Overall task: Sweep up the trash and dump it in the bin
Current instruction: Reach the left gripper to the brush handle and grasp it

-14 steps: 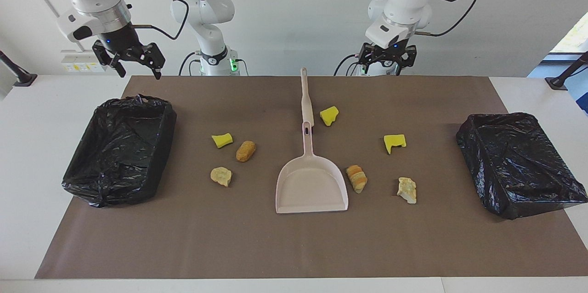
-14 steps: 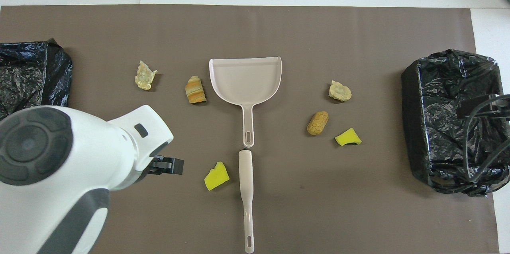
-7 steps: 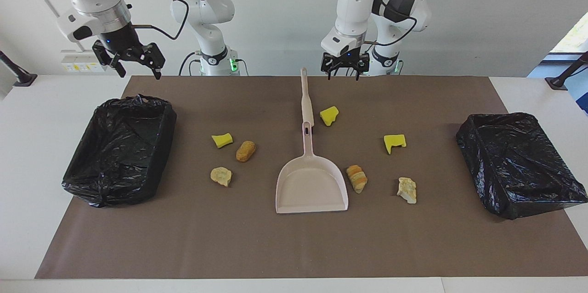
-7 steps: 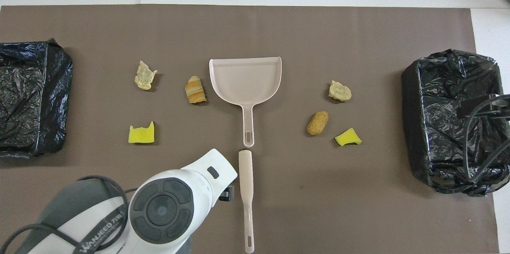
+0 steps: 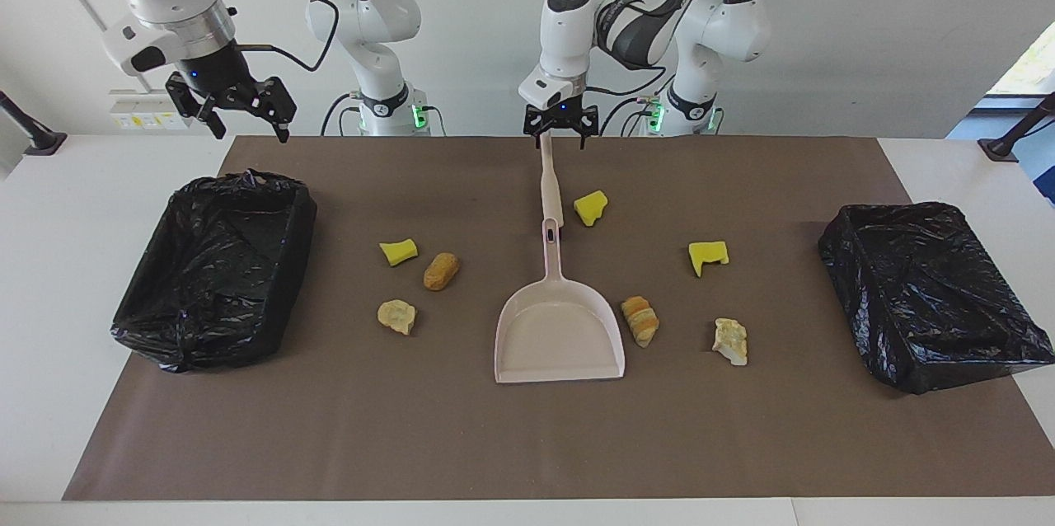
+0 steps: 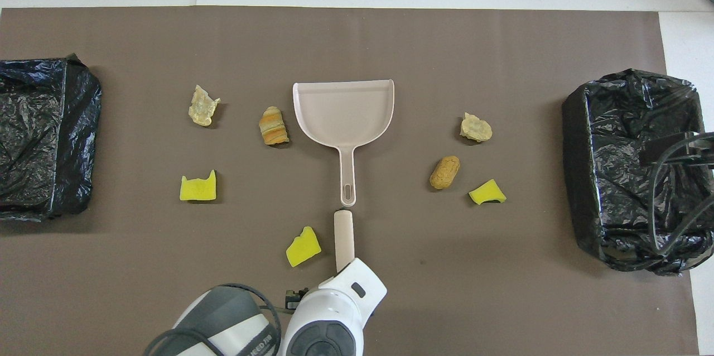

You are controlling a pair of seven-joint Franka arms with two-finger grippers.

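Over the last second our left end effector (image 5: pixel 560 130) has swung in from the left arm's end of the surface and now hangs right over the robot-side tip of the brush (image 5: pixel 549 176), fingers spread, not yet gripping it. In the overhead view the arm's white wrist covers that end of the handle. We read this as the approach to picking up the sweeping tool — nothing has been swept yet.

Our right end effector (image 5: pixel 241 107) waits, also spread and empty, raised near the bin (image 5: pixel 216 262) at the right arm's end, just as it was a second ago.

The trash has not moved: a yellow sponge piece (image 5: pixel 590 207) just beside the brush, another (image 5: pixel 708 255) toward the left arm's end, a third (image 5: pixel 398 251) next to a brown roll (image 5: pixel 441 270), a striped roll (image 5: pixel 640 320) just beside the dustpan (image 5: pixel 559 331), and two pale chunks (image 5: pixel 398 316) (image 5: pixel 730 340). A second bin (image 5: pixel 931 293) sits at the left arm's end.

Next we judge the fingers must drop and close on the narrow handle — the nearby sponge piece leaves little room for error.
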